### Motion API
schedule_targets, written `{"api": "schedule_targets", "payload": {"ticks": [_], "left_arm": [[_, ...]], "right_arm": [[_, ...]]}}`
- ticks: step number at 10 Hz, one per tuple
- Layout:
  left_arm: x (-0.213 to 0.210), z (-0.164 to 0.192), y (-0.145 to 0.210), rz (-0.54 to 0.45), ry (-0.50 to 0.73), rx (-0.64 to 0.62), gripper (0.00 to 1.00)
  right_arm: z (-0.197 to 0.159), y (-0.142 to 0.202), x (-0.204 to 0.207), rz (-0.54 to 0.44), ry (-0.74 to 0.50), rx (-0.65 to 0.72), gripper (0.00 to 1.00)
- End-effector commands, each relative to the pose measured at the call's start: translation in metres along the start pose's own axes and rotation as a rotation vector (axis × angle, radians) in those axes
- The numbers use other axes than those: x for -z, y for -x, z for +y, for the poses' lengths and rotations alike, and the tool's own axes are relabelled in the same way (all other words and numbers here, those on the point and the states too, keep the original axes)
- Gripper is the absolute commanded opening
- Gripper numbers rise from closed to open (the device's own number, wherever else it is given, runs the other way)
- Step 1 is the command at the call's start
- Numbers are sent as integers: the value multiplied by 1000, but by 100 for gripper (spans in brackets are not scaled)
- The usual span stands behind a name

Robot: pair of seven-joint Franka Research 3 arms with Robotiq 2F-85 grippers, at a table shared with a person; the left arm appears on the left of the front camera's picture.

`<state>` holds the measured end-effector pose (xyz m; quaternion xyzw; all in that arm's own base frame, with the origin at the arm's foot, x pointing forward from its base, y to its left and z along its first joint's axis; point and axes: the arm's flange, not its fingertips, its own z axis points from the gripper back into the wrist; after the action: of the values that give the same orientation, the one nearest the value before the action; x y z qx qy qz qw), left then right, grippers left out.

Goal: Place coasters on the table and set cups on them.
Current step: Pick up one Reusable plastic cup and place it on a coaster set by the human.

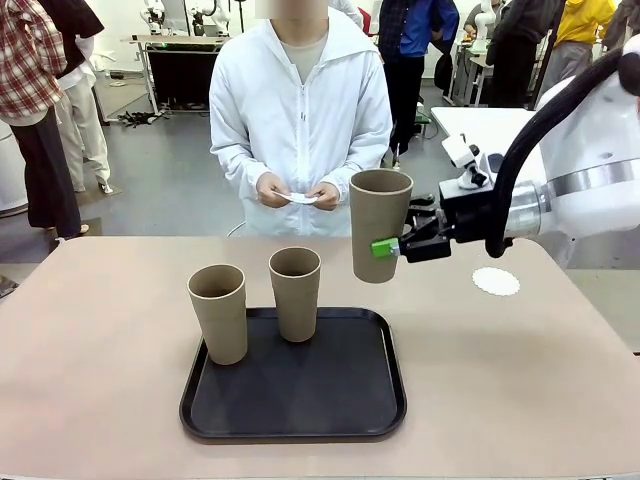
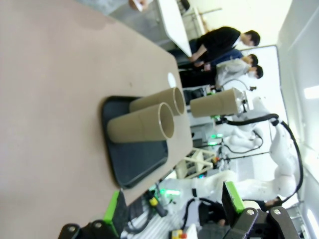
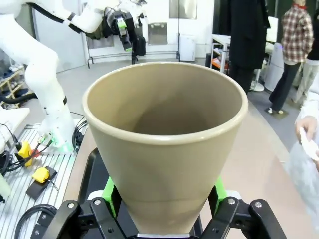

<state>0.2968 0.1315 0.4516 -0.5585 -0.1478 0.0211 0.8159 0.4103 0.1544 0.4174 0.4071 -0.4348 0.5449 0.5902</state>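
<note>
Right, front view first. My right gripper (image 1: 381, 246) is clenched on the lifted cup (image 1: 380, 212), gripping low on its wall. It carries the cup upright in the air right of centre, clear of the tray (image 1: 300, 405). I judge the low, level grip is there so the base can go down flat. One coaster (image 1: 496, 282) lies on the table (image 1: 90, 350) at the right, below and to the right of the lifted cup and apart from it; I take that as the landing spot. The other two cups (image 1: 218, 312) stand on the tray's far half, not yet served. At top centre the person's hands (image 1: 272, 189) hold a second coaster (image 1: 297, 197), presumably for the next place.

The left wrist view is rolled sideways. My left gripper (image 2: 172, 208) sits at the bottom edge with its green pads spread wide and nothing between them, so it is released. It hangs back off the table's near edge, I reckon to leave the other arm room. The tray (image 2: 134, 167) with its two cups (image 2: 142, 128) is mid-frame, the lifted cup (image 2: 217, 103) just right of them, and the coaster (image 2: 172, 79) a small white spot above.

In the right wrist view I look down into the lifted cup (image 3: 164, 149). My right gripper (image 3: 167, 219) pinches it from both sides at the bottom of the frame, so it is squarely seated. A black corner of the tray (image 3: 94, 172) shows lower left, so the cup has yet to cross to the coaster.
</note>
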Motion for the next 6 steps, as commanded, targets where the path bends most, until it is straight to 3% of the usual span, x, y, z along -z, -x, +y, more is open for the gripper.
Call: {"api": "schedule_targets", "payload": {"ticks": [1, 2, 3, 5, 6], "left_arm": [[0, -1, 0, -6, 15, 11, 100], [0, -1, 0, -6, 15, 11, 100], [0, -1, 0, -6, 15, 11, 100], [0, -1, 0, -6, 15, 11, 100], [0, -1, 0, -6, 15, 11, 100]], "right_arm": [[1, 10, 4, 62, 20, 29, 64], [0, 15, 6, 110, 74, 39, 64], [2, -3, 1, 18, 14, -1, 64], [2, -3, 1, 18, 14, -1, 64], [1, 1, 2, 45, 35, 3, 83]]}}
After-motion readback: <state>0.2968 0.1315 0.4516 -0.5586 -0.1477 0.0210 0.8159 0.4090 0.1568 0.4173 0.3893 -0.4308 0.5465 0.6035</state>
